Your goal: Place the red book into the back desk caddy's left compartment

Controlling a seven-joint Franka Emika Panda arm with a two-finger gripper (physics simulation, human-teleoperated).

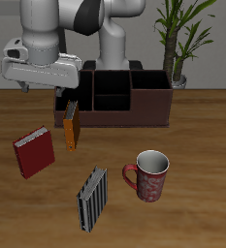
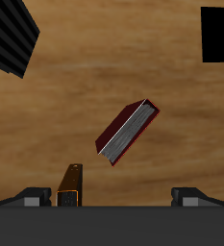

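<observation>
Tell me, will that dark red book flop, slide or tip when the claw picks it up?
The red book looks like a hardcover, so it should stay stiff rather than flop. It stands upright on the wooden table, so a push could tip it over. Its pale page edge suggests the covers could splay if gripped by one cover alone.

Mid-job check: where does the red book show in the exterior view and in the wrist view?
Exterior view: red book stands upright on the table, apart from the back desk caddy.
Wrist view: red book on bare wood beyond the fingertips.
Shared landmark: thin orange book beside it.
</observation>
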